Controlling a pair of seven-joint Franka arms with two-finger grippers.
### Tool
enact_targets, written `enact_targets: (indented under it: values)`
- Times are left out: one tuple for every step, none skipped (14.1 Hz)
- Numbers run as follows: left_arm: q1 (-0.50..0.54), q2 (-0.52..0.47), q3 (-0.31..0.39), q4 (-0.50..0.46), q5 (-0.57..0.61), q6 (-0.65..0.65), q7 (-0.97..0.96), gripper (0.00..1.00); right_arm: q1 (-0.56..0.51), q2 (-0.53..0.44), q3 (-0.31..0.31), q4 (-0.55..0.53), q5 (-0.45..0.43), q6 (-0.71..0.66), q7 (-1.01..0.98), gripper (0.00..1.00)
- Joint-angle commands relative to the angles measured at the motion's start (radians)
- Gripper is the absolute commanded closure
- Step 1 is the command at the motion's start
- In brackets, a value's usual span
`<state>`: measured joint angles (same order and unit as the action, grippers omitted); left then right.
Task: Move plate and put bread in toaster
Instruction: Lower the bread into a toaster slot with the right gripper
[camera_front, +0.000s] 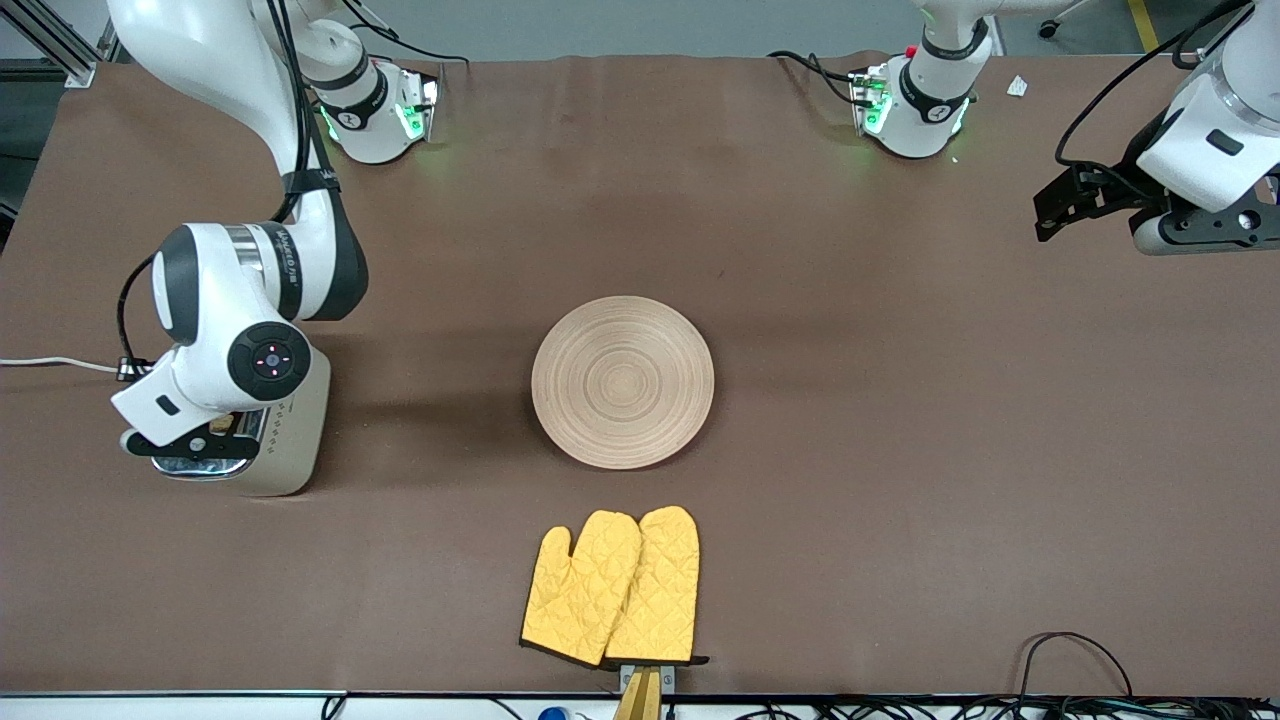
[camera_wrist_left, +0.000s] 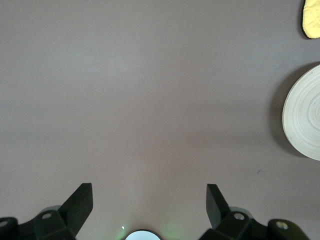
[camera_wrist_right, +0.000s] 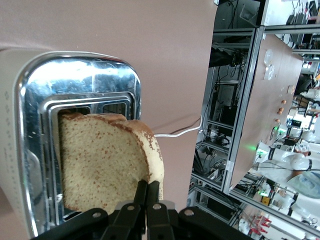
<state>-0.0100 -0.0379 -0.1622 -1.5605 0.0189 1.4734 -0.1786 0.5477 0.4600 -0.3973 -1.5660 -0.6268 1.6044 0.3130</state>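
Here, closest to the front camera, 2 yellow quilted oven mitts (camera_front: 612, 587) lie side by side at the middle of the table's (camera_front: 900, 480) near edge. Farther from that camera, about the middle of the table, sits the plate (camera_front: 623, 382), flat, with nothing on it; its rim also shows at the edge of the left wrist view (camera_wrist_left: 304, 114), with a corner of a mitt (camera_wrist_left: 312, 19) near it.

Toward the right arm's end of the table stands the toaster (camera_front: 290, 430), cream-sided with a chrome top (camera_wrist_right: 80, 80), and a white cord (camera_front: 55, 363) runs from it toward that end's table edge. The right gripper (camera_wrist_right: 146, 197) is directly over the toaster, its fingers (camera_wrist_right: 140, 200) pressed nearly together on the crust of the bread (camera_wrist_right: 102, 167). The slice stands upright on edge, its lower part inside 1 of the 2 slots and most of it above the chrome.

Near the table's corner at the left arm's end, the left arm waits: the left gripper (camera_wrist_left: 149, 202) hangs above bare table with its fingers (camera_wrist_left: 80, 202) spread wide apart and nothing between them. The 2 arm bases stand along the far edge.
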Motion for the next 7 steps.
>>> enact_targets:
  values:
    - [0.004,-0.005,0.001,-0.003,-0.016,0.012,0.007,0.0,0.009,0.006,0.005,-0.017,0.035,0.012,0.06,0.99]
    - [0.004,-0.005,0.001,-0.003,-0.016,0.012,0.007,0.0,0.009,0.011,0.005,-0.019,0.051,0.018,0.086,0.98]
    - [0.004,-0.005,0.001,-0.003,-0.016,0.012,0.008,0.0,0.009,0.015,0.005,-0.019,0.076,0.022,0.09,0.96]
    - [0.005,-0.005,0.001,-0.003,-0.016,0.012,0.008,0.0,0.003,0.015,0.005,-0.019,0.113,0.022,0.09,0.92]
    - [0.005,-0.005,0.003,-0.003,-0.014,0.012,0.008,0.0,-0.003,0.015,0.005,-0.019,0.142,0.025,0.09,0.84]
    - [0.005,-0.005,0.003,-0.001,-0.014,0.012,0.008,0.0,-0.008,0.017,0.005,-0.017,0.165,0.025,0.09,0.7]
    - [0.005,-0.007,0.003,-0.001,-0.014,0.012,0.01,0.0,-0.017,0.016,0.005,-0.016,0.191,0.025,0.09,0.6]
